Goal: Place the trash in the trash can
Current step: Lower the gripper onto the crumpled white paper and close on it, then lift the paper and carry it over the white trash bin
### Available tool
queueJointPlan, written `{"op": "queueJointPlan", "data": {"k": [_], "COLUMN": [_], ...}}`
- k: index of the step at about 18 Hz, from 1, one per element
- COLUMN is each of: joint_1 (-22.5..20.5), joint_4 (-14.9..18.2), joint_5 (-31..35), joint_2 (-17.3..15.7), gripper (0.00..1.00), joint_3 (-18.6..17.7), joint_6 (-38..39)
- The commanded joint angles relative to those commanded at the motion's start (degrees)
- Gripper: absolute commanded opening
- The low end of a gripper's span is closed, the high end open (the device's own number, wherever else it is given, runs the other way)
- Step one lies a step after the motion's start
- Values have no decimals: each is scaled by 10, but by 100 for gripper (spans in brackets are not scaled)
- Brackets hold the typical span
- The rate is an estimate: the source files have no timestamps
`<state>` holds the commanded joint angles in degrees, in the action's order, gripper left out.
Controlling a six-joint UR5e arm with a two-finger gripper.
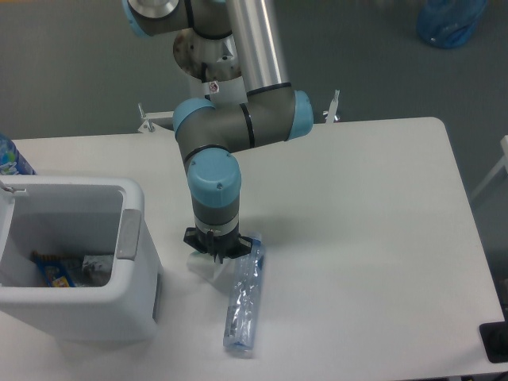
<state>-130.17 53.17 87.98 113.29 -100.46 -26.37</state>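
The trash shows as two pieces. A crumpled white paper wrapper (pixel 200 267) lies on the table, mostly covered by my gripper (pixel 213 255), which points straight down and sits low on it. The fingers show below the wrist, closed on the wrapper. A crushed clear plastic bottle (pixel 242 305) lies lengthwise just right of the gripper, its blue cap end by the gripper's side. The white trash can (pixel 119 305) stands at the left, a short gap from the gripper, with a grey panel on its rim and some litter inside.
A bottle with a blue label (pixel 8 159) peeks in at the left edge behind the can. A translucent blue bag (pixel 451 20) lies on the floor at top right. A black object (pixel 496 341) sits off the table's front right corner.
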Motion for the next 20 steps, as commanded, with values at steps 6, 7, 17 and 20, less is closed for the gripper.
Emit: {"op": "queueJointPlan", "data": {"k": [6, 7, 17, 20], "joint_1": [-13, -24, -149, -160], "joint_4": [7, 8, 4, 1], "joint_5": [-24, -47, -247, -278], "joint_2": [-78, -95, -182, -182], "gripper": [0, 0, 0, 0], "joint_3": [5, 12, 114, 148], "joint_6": [-9, -8, 74, 126]}}
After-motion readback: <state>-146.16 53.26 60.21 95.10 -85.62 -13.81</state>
